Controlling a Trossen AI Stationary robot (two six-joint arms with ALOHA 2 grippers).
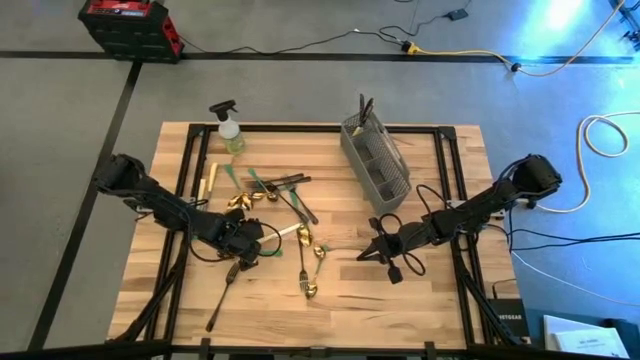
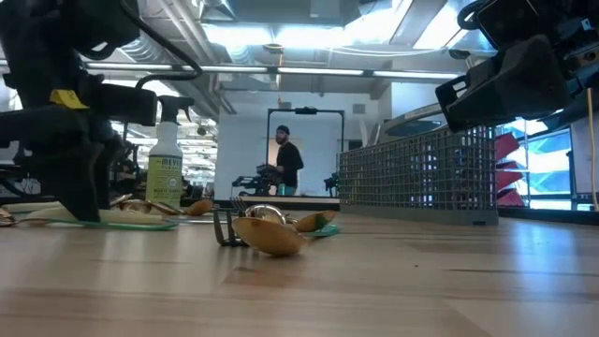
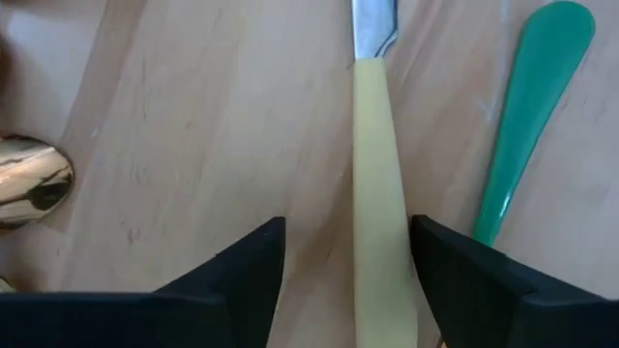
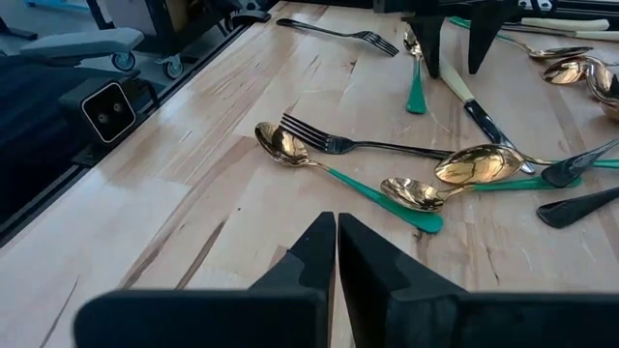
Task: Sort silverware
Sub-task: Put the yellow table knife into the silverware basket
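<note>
My left gripper (image 3: pixel 348 280) hangs with fingers apart, straddling a cream-handled steel knife (image 3: pixel 375 193) lying flat on the wooden table (image 3: pixel 193 126) — seemingly lined up for pickup. My right gripper (image 4: pixel 336 253), at three o'clock, waits pinched together, empty.

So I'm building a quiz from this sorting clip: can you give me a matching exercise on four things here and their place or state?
Things:
1. left gripper
2. right gripper
3. spray bottle
4. mesh caddy

States:
A. fingers shut, holding nothing
B. stands at the table's far edge, left of the caddy
C. fingers open on either side of a cream-handled knife
D. holds two upright dark utensils

Pairs: 1-C, 2-A, 3-B, 4-D
</note>
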